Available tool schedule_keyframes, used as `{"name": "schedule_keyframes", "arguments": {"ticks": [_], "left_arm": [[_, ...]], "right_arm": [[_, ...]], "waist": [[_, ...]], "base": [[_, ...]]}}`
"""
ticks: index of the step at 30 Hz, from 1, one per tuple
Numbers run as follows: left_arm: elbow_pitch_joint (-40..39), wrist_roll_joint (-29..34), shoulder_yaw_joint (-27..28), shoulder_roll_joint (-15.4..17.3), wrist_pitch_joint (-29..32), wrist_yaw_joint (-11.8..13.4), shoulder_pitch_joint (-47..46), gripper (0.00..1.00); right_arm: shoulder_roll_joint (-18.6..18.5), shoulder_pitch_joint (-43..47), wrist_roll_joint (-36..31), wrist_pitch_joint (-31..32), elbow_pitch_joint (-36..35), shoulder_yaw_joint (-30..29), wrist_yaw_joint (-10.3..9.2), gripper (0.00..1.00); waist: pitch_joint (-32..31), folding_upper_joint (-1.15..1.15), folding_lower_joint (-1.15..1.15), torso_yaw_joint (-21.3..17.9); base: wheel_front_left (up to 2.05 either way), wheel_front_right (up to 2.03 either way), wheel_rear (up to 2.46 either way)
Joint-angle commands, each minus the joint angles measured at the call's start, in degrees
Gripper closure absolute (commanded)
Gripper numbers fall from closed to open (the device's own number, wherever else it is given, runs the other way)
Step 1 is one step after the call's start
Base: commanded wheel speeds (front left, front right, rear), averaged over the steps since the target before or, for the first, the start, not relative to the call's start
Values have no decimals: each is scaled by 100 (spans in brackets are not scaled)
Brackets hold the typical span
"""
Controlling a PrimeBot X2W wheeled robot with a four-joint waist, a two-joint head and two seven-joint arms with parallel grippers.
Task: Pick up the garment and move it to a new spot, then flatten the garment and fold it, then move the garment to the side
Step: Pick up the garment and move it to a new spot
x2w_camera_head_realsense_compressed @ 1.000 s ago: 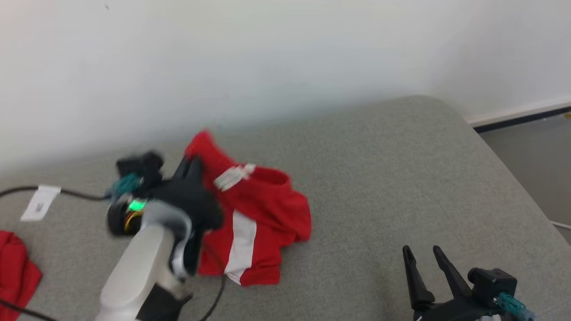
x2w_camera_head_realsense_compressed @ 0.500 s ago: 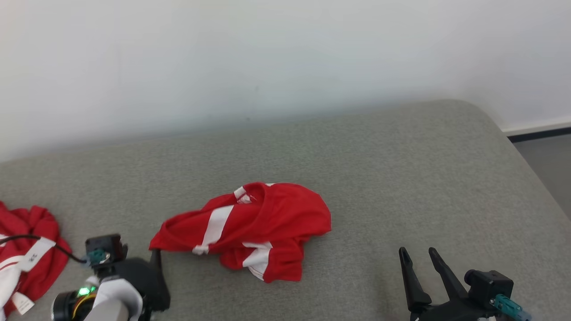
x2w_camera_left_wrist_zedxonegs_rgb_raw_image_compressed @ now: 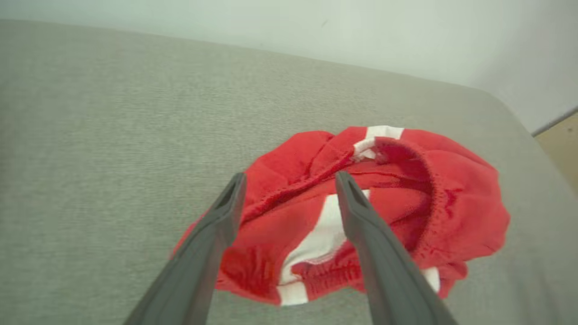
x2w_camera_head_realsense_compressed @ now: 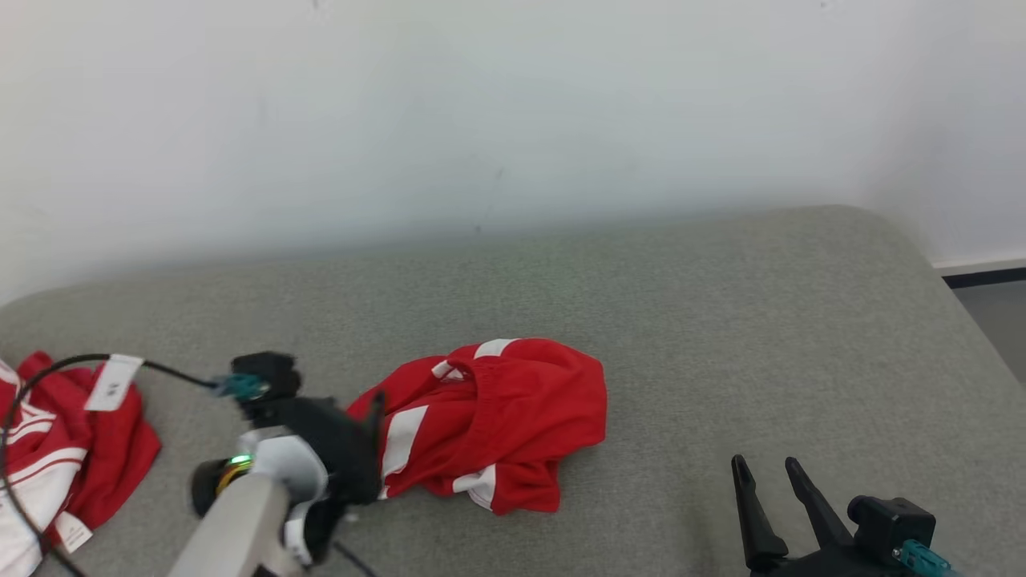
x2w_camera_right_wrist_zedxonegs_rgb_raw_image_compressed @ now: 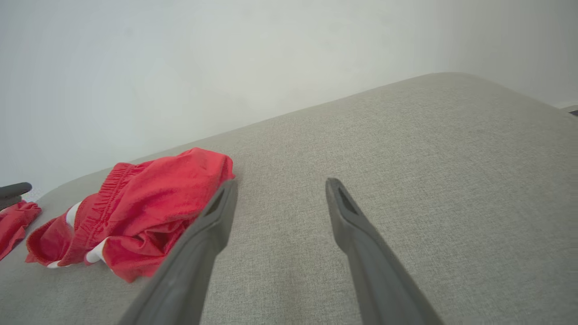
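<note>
At the garment (x2w_camera_left_wrist_zedxonegs_rgb_raw_image_compressed: 451, 194) gapes the empty left hand (x2w_camera_left_wrist_zedxonegs_rgb_raw_image_compressed: 289, 177); head view adds another pile (x2w_camera_head_realsense_compressed: 120, 449).

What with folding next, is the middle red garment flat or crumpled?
Crumpled: the middle red garment lies heaped, its waistband and white stripes bunched.

garment (x2w_camera_head_realsense_compressed: 521, 401): red, white stripes | cushion (x2w_camera_head_realsense_compressed: 721, 320): grey weave | left heap (x2w_camera_head_realsense_compressed: 120, 457): red, seemingly white-striped
</note>
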Motion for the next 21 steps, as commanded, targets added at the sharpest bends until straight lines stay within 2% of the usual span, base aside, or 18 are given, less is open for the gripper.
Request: {"name": "schedule_keyframes", "arguments": {"ticks": [1, 3, 11, 14, 21], "left_arm": [[-201, -159, -7, -166, 234, -43, -46, 0], [-399, -283, -67, -292, 540, -42, -99, 0], [-555, -273, -173, -354, 1193, 451, -185, 0], [-483, -248, -129, -280, 1249, 602, -240, 0], [-220, -299, -16, -226, 1179, 777, -402, 0]], "right_arm": [[-7, 8, -28, -7, -17, 20, -12, 0], [-8, -15, -19, 5, -20, 42, -12, 0], [-9, -77, -19, 23, -48, 130, -12, 0], [-7, -92, -32, 29, -43, 132, -12, 0], [-7, -111, -4, 32, -40, 188, -12, 0]], "waist": [[73, 0, 0, -258], [108, 0, 0, -441], [239, 0, 0, -1213], [273, 0, 0, -1408], [306, 0, 0, -1600]], "base": [[0, 0, 0], [0, 0, 0], [0, 0, 0], [0, 0, 0], [0, 0, 0]]}}
